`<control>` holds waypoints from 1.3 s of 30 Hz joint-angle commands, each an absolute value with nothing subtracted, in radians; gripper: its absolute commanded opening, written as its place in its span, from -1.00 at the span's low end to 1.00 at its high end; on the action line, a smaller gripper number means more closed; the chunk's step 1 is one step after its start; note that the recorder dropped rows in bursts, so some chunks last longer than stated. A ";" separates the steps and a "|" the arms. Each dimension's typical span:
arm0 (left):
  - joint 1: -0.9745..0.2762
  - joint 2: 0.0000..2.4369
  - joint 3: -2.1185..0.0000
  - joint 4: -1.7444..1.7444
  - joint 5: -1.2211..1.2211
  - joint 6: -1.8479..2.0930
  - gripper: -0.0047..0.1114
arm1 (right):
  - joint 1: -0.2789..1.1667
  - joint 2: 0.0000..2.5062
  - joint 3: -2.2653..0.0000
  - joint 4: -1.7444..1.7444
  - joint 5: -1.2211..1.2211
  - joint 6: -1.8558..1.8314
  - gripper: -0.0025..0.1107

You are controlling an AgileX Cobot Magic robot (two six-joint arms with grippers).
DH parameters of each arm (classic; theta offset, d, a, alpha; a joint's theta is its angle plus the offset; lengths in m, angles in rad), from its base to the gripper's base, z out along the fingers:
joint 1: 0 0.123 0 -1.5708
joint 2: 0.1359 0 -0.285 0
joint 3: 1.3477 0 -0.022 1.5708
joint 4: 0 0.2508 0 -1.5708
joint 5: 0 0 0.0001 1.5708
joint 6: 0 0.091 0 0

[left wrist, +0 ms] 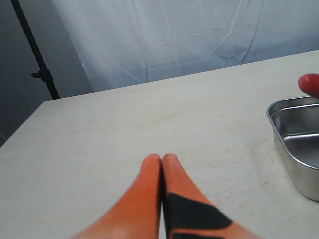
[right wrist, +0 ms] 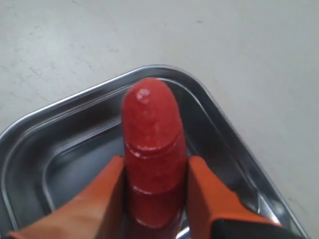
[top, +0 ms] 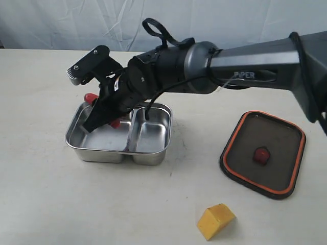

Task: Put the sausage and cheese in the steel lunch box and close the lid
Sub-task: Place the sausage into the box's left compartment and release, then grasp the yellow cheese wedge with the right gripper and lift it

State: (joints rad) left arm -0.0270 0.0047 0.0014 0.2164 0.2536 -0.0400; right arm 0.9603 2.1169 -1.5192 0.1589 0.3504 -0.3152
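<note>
The shiny rectangular stainless-steel lunch box (top: 148,153) is polished and mirror-smooth. The small red sausage (right wrist: 152,134) looks glossy plastic. The yellow-orange cheese wedge (top: 215,220) is matt, like the pale tabletop (top: 41,194).

I count one sausage (right wrist: 152,144), one cheese wedge (top: 215,220), one steel lunch box (top: 148,153), one lid (top: 281,166), and two pincers: the left pincer (left wrist: 162,159) and the right pincer (right wrist: 155,167).

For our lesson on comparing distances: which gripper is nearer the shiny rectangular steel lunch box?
Right. The right gripper, shut on the glossy red sausage, hangs over the steel lunch box; the left gripper, shut, stands beside it, clear of its rim.
</note>
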 commanded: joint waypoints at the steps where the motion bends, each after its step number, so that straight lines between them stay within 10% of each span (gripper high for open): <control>1: -0.032 0.000 0.000 0.223 0.240 -0.043 -0.92 | 0.960 2.152 -1.564 0.181 0.413 -0.313 -0.97; 7: -0.032 0.000 0.000 0.223 0.240 -0.043 -0.92 | 0.960 2.146 -1.565 0.188 0.461 -0.308 0.15; 13: -0.032 0.000 0.000 0.223 0.240 -0.043 -0.92 | 0.960 2.009 -1.572 0.184 0.770 -0.297 -0.22; 22: -0.032 0.000 0.000 0.223 0.240 -0.043 -0.92 | 0.953 1.768 -1.526 0.090 1.148 -0.303 -0.23; 39: -0.032 0.000 0.000 0.223 0.240 -0.043 -0.92 | 0.953 1.475 -0.858 -0.079 0.890 -0.415 -0.23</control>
State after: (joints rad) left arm -0.0270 0.0047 0.0014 0.2164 0.2536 -0.0400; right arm 0.9603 1.4808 -0.9200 -0.0436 0.9433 -0.3756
